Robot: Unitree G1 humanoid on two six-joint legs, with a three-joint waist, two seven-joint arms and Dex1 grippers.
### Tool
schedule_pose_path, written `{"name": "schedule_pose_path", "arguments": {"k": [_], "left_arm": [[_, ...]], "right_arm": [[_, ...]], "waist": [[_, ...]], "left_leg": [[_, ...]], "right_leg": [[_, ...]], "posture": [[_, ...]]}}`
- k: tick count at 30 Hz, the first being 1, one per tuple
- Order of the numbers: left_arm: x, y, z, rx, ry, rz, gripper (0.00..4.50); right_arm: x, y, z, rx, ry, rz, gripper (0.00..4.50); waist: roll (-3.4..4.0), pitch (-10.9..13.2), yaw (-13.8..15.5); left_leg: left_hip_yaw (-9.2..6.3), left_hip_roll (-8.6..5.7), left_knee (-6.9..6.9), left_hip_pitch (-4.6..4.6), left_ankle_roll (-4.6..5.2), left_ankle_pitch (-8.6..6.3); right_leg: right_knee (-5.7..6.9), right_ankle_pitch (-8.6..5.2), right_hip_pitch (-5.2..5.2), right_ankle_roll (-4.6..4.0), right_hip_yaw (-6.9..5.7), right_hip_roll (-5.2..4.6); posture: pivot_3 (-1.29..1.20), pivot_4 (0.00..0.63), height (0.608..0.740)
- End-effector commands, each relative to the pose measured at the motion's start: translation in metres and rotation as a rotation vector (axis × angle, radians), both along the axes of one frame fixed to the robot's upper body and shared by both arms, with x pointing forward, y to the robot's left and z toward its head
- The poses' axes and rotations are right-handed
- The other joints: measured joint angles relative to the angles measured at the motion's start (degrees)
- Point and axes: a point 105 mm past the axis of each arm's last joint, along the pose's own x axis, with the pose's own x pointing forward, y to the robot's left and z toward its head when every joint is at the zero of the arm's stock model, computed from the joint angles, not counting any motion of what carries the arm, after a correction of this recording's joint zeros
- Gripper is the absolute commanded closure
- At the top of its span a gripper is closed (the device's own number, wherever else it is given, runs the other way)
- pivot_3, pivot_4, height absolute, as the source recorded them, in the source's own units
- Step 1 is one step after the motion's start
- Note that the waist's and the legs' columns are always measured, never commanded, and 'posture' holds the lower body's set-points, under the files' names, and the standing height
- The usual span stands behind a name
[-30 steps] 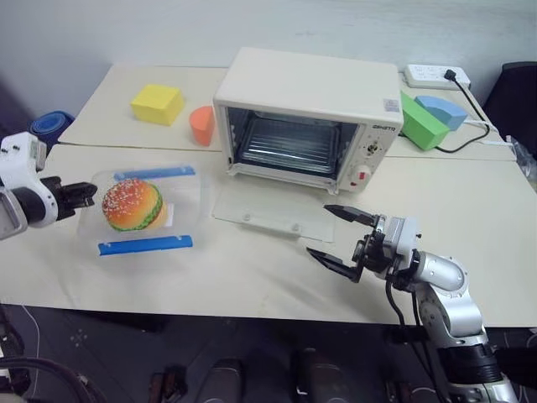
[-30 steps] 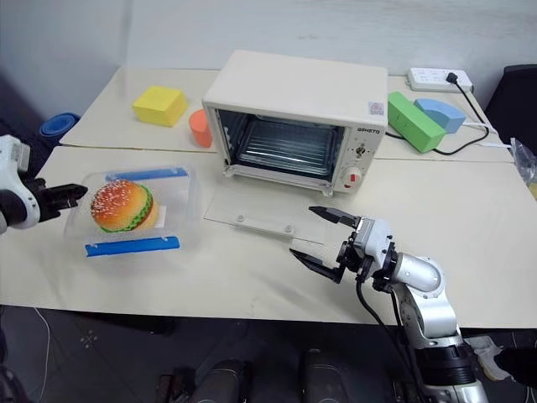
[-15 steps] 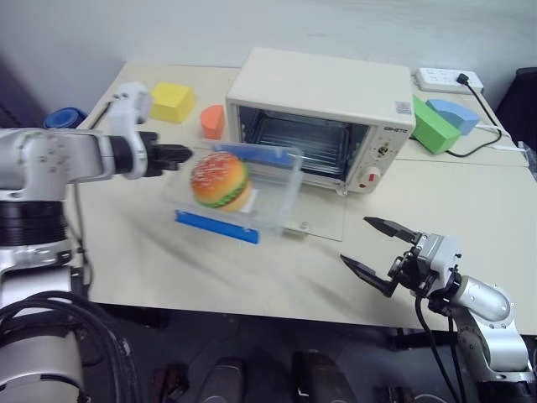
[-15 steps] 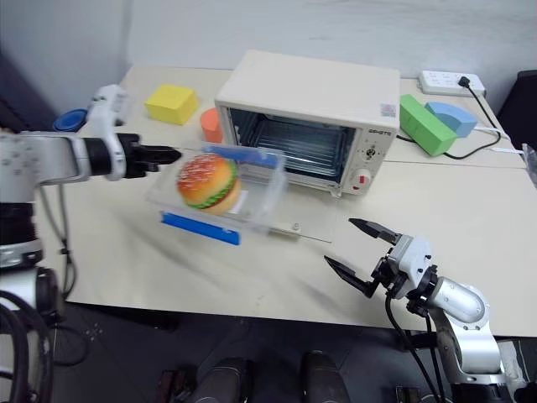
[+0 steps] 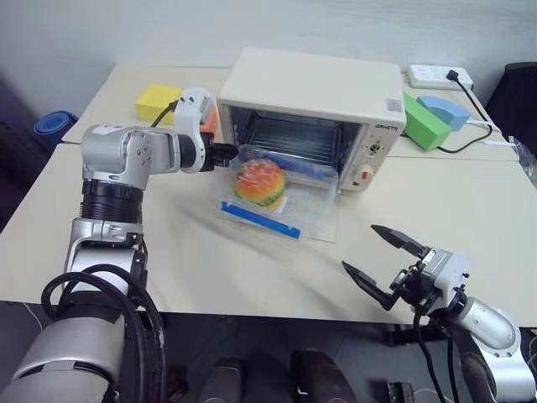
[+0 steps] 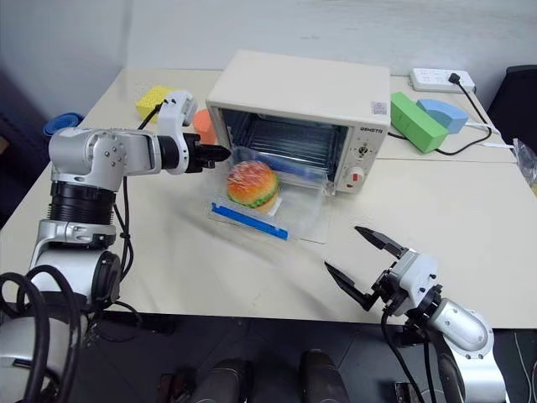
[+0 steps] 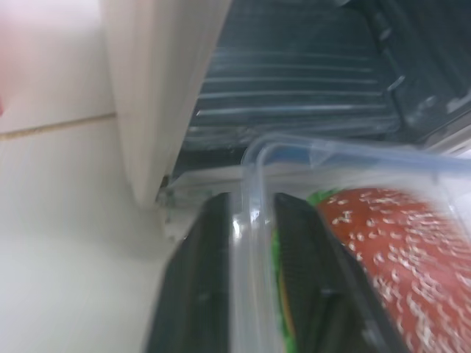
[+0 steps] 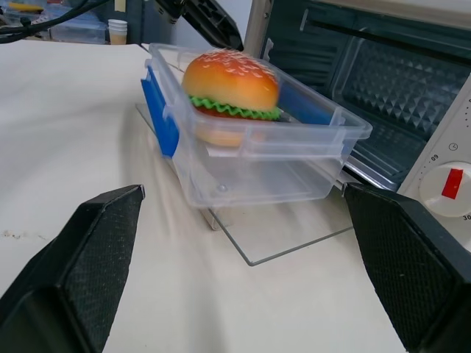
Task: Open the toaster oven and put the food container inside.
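The cream-white toaster oven (image 5: 315, 80) stands at the back middle with its glass door (image 8: 294, 239) lying flat and open. The clear food container (image 5: 260, 220), with blue clips and a toy hamburger (image 5: 260, 183) inside, sits over that door right at the oven's mouth. My left gripper (image 5: 233, 154) is at the container's left corner; in the left wrist view its black fingers (image 7: 213, 250) are shut on either side of the container's rim (image 7: 254, 184). My right gripper (image 5: 359, 247) hangs open and empty near the table's front edge, to the right of the container.
A yellow block (image 5: 155, 101) and an orange piece (image 5: 207, 117) lie behind my left arm. A green block (image 5: 424, 122), a blue piece (image 5: 445, 107) and a power strip (image 5: 432, 75) with a black cable sit right of the oven. Bare tabletop lies in front.
My left gripper carried the food container from the table's left side up and across to the open oven door. The right gripper drew back toward the front edge and stayed open.
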Motion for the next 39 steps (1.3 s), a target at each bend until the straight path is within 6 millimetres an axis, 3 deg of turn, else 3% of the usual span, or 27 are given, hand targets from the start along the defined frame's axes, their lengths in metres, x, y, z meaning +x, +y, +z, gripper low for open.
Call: {"name": "schedule_pose_path", "arguments": {"k": [1,2,6,7,9,14,17,21,28,34,39], "left_arm": [[-0.001,0.002,0.020,-0.042,-0.057,-0.005,2.15],[-0.003,0.005,0.024,-0.069,-0.071,-0.009,1.81],[-0.016,0.021,0.037,-0.102,-0.166,-0.084,1.81],[-0.024,0.027,0.039,-0.094,-0.216,-0.143,1.78],[-0.037,0.046,0.033,-0.023,-0.298,-0.224,2.18],[-0.070,0.072,0.001,0.077,-0.373,-0.454,3.53],[-0.089,0.069,-0.032,0.105,-0.338,-0.584,4.46],[-0.097,0.042,-0.064,0.078,-0.325,-0.660,4.50],[-0.061,0.015,-0.074,0.021,-0.398,-0.484,4.50],[-0.032,0.003,-0.064,-0.040,-0.479,-0.335,4.50],[-0.019,-0.007,-0.063,-0.062,-0.507,-0.285,4.50]], "right_arm": [[-0.001,0.000,0.010,0.013,-0.029,-0.015,0.00],[0.000,0.002,0.012,0.024,-0.021,-0.012,0.00],[-0.002,0.016,0.022,0.067,0.038,0.057,0.00],[-0.003,0.021,0.022,0.063,0.065,0.081,0.18],[-0.005,0.032,0.017,0.030,0.139,0.136,0.61],[-0.008,0.059,-0.001,-0.113,0.222,0.239,2.23],[-0.001,0.070,-0.010,-0.208,0.206,0.266,3.26],[0.021,0.078,-0.011,-0.240,0.177,0.230,4.48],[0.064,0.077,-0.001,-0.269,0.090,0.112,4.48],[0.096,0.066,0.011,-0.267,0.029,0.006,4.48],[0.117,0.059,0.018,-0.261,-0.007,-0.038,4.48]], "waist": [[0.00,0.0,0.0],[0.00,0.0,-0.1],[0.03,0.0,-0.6],[0.05,0.0,-1.1],[0.05,0.0,-1.6],[0.05,0.0,-1.2],[0.05,0.0,-0.8],[0.03,0.0,0.5],[0.02,0.0,1.1],[0.02,0.0,0.7],[0.02,0.0,0.4]], "left_leg": [[-0.01,0.00,0.00,0.00,0.00,0.00],[-0.01,0.01,0.00,0.00,0.00,0.00],[0.02,0.05,-0.01,0.02,-0.02,0.01],[0.05,0.07,-0.03,0.03,-0.04,0.02],[-0.02,0.10,-0.10,0.08,-0.11,0.05],[-0.09,0.11,-0.08,0.10,-0.14,0.04],[-0.10,0.08,-0.05,0.06,-0.04,0.00],[-0.18,0.05,0.08,0.02,0.11,-0.07],[-0.13,-0.02,0.16,-0.03,0.24,-0.12],[-0.08,-0.03,0.16,-0.03,0.21,-0.10],[-0.04,-0.04,0.18,-0.02,0.19,-0.09]], "right_leg": [[0.01,0.00,0.00,0.00,0.00,0.01],[0.01,0.00,0.00,0.00,-0.01,0.01],[0.09,0.00,-0.03,0.00,0.01,0.04],[0.18,0.00,-0.04,0.00,0.04,0.05],[0.20,-0.03,-0.04,-0.04,0.02,0.06],[0.08,-0.09,-0.01,-0.15,-0.02,0.04],[0.06,-0.09,0.01,-0.16,-0.01,0.00],[0.00,-0.09,0.08,-0.16,-0.04,-0.05],[0.04,-0.05,0.04,-0.09,-0.05,-0.05],[0.18,-0.05,-0.02,-0.09,-0.05,-0.02],[0.20,-0.05,-0.03,-0.09,-0.05,-0.03]], "posture": [[0.00,0.150,0.740],[0.00,0.150,0.740],[0.00,0.150,0.740],[0.00,0.150,0.740],[0.00,0.150,0.740],[0.00,0.150,0.740],[0.00,0.150,0.740],[0.00,0.150,0.740],[0.00,0.150,0.740],[0.00,0.150,0.740],[0.00,0.150,0.740]]}}
